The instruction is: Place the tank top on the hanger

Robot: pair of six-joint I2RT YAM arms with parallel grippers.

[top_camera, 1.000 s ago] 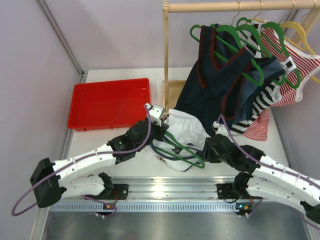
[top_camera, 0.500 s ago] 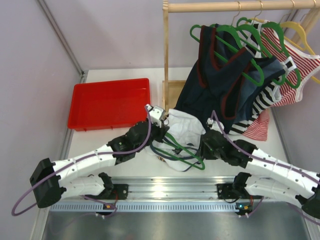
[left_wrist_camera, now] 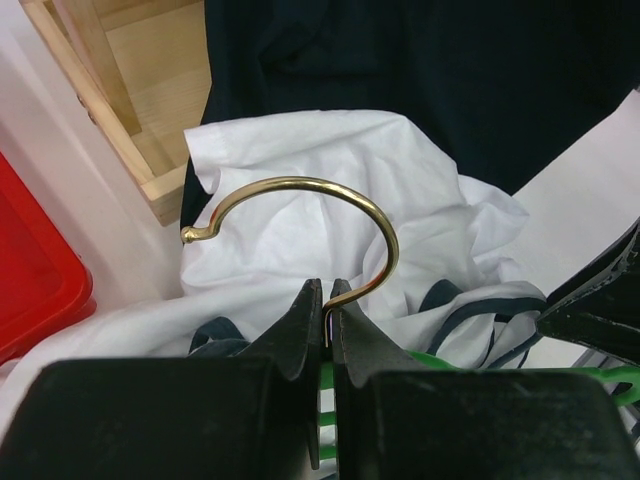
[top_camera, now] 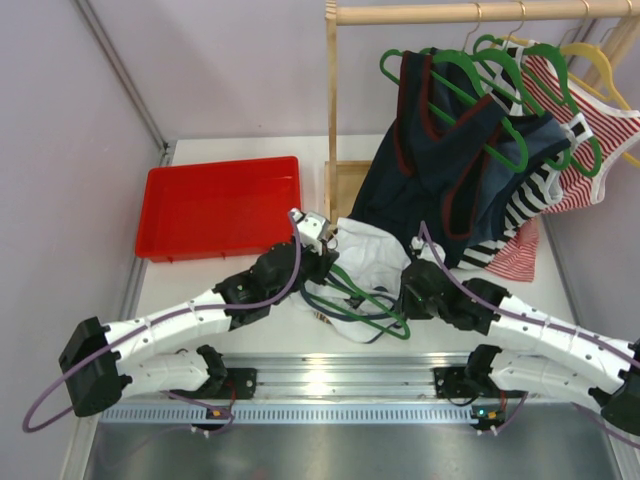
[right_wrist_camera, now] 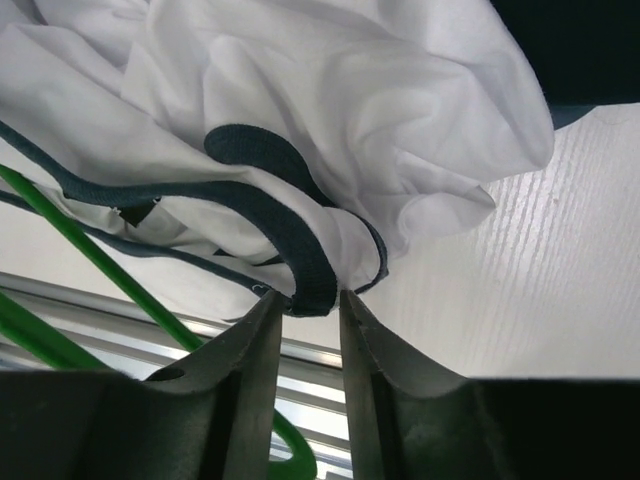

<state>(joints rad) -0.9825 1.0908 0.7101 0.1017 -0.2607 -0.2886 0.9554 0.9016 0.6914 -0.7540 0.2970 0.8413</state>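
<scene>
I've got the left gripper (left_wrist_camera: pixel 328 300) clamped on the hanger (right_wrist_camera: pixel 100 260) hook stem. The tank top (right_wrist_camera: pixel 350 120) trim sits between the right gripper (right_wrist_camera: pixel 305 300) tips; can't tell if it's pinched. I'd grip firm, then stretch it over 1 hanger arm.

table (top_camera: pixel 190 280): white top, from what I see
red tray (top_camera: pixel 222 206): flat on it, far left
rack base (top_camera: pixel 347 188): wood, just right of tray
tank top (top_camera: pixel 372 255): crumpled heap, near centre
hanger (top_camera: pixel 368 302): green, tangled in heap's near edge
</scene>
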